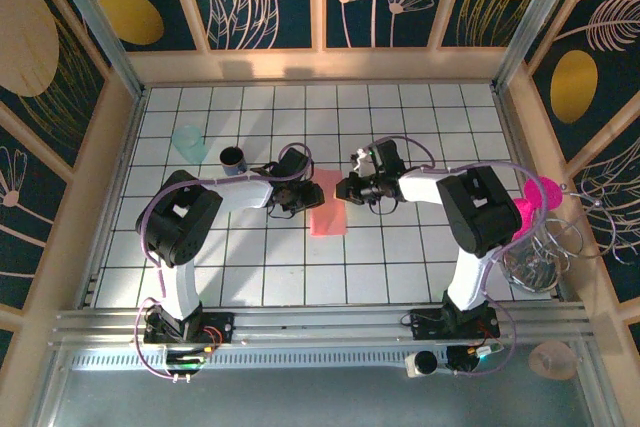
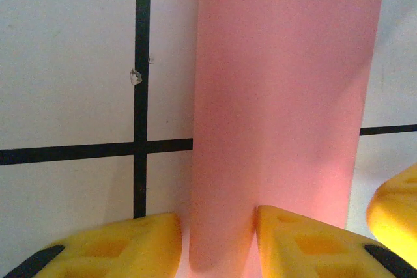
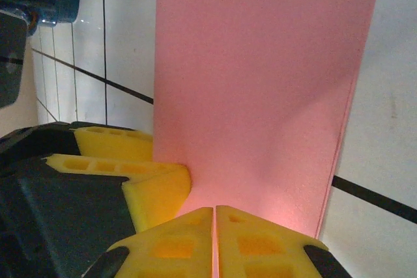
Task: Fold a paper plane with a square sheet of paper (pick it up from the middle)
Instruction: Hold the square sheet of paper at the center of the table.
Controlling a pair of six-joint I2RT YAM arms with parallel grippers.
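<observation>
The square sheet of paper point(image 1: 327, 209) lies salmon-pink on the tiled floor, folded double into a narrow strip between my two grippers. My left gripper point(image 1: 303, 190) is at the strip's left side. In the left wrist view its yellow fingers point(image 2: 137, 245) stand apart around a rounded fold of the sheet point(image 2: 280, 83); the right finger touches the fold and a sliver of gap shows on the left. My right gripper point(image 1: 350, 189) is at the strip's right side. In the right wrist view it point(image 3: 215, 216) is shut, with its fingertips over the sheet point(image 3: 260, 83).
A dark blue cup point(image 1: 232, 158) and a pale clear cup point(image 1: 187, 139) stand behind the left gripper. A magenta object point(image 1: 533, 209) and a wire rack point(image 1: 545, 247) sit at the right wall. Bare tiles lie in front of the paper.
</observation>
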